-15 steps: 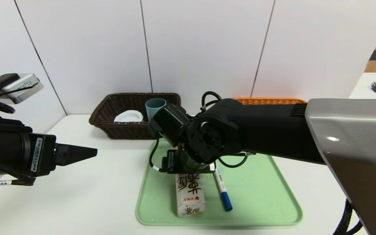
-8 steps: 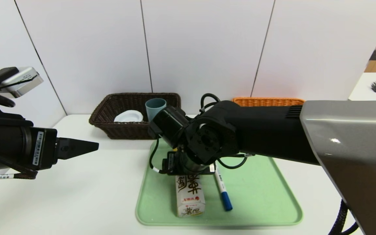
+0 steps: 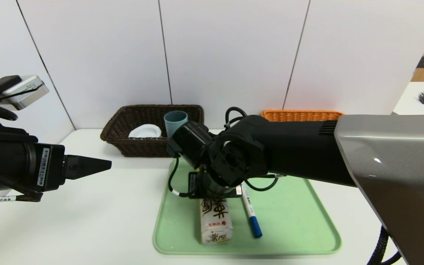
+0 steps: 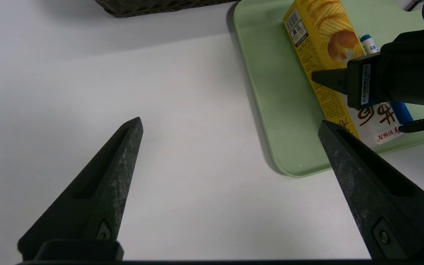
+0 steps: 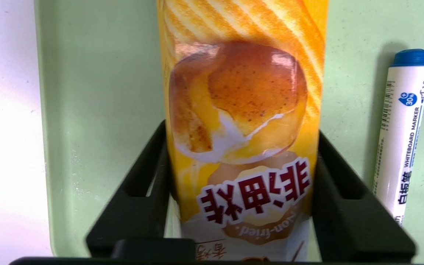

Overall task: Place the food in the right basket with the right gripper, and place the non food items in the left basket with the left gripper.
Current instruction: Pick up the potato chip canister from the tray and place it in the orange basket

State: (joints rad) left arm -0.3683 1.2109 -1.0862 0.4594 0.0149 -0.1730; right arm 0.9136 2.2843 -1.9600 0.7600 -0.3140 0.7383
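White tabletop against pale wall panels, bearing a flat mint-green plastic tray. Lying on that tray, a long slim yellow-and-white cardboard chip carton, with the right gripper lowered over its far half. Jaws now pressed against both long sides of the carton, seen clearly in the right wrist view; a second ago, wider apart around it. Carton slightly straightened on the tray since then, still flat. Just outside one jaw, a white whiteboard marker with blue cap, beside the carton, not touching it. Beyond the gripper, a dark brown woven wicker basket holding a dusty-blue plastic cup and a translucent white round plastic piece. Behind the right arm, only the rim of an orange-tan woven wicker basket. Left gripper parked over bare table well off the tray's edge, jaws spread wide, nothing between them, unmoved since the earlier frames.
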